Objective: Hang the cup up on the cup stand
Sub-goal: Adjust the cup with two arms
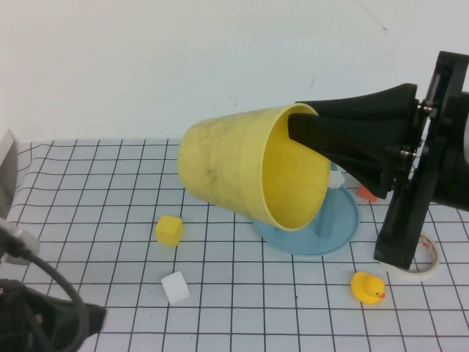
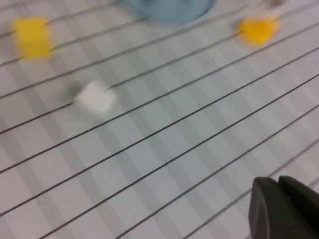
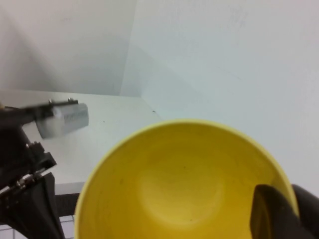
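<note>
The yellow cup (image 1: 223,170) hangs in the air on its side, its mouth turned toward the right arm. My right gripper (image 1: 304,121) is shut on the cup's rim, one finger inside and one outside; the right wrist view looks into the cup (image 3: 169,184) with the gripper (image 3: 291,211) pinching its wall. The blue cup stand (image 1: 338,227) sits on the mat below and behind the cup, mostly hidden; one white cap shows. My left gripper (image 2: 281,206) is low at the near left, over bare mat, fingers together and empty.
On the grid mat lie a small yellow cube (image 1: 169,229), a white cube (image 1: 175,287), a yellow rubber duck (image 1: 367,287) and a white tape roll (image 1: 426,258) under the right arm. An orange object (image 1: 366,193) peeks out behind the stand.
</note>
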Controlling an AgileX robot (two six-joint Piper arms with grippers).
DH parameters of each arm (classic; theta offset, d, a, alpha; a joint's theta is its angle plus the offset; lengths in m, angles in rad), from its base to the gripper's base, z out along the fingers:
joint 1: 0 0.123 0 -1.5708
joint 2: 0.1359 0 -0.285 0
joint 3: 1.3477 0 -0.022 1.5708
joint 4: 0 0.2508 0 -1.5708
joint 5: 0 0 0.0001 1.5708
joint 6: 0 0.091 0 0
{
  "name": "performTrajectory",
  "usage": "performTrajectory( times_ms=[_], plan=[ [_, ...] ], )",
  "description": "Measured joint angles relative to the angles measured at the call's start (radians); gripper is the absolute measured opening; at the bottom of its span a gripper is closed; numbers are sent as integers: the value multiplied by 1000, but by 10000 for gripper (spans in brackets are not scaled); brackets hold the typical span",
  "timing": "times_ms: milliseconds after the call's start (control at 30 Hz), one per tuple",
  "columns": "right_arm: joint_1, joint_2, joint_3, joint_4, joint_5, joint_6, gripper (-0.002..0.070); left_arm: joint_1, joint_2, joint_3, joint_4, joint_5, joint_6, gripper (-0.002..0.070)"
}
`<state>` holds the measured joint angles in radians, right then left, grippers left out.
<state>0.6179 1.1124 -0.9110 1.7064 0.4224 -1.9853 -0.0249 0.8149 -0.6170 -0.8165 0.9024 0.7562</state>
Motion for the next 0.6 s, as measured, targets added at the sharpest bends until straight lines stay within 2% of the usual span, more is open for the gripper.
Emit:
performTrajectory(
  times_ms=[133, 333, 467, 600],
  plan=[
    [0, 0, 0, 0, -39, -9, 17, -42, 47, -4, 203, -71, -38, 0],
    [0, 0, 0, 0, -94, -11, 17, -211, 139, -4, 527, -231, -141, 0],
    [0, 0, 0, 0, -115, -11, 16, -329, 193, -4, 683, -456, -245, 0],
    [0, 0, 0, 0, -164, -11, 16, -389, 241, -4, 749, -768, -309, 0]
  ],
)
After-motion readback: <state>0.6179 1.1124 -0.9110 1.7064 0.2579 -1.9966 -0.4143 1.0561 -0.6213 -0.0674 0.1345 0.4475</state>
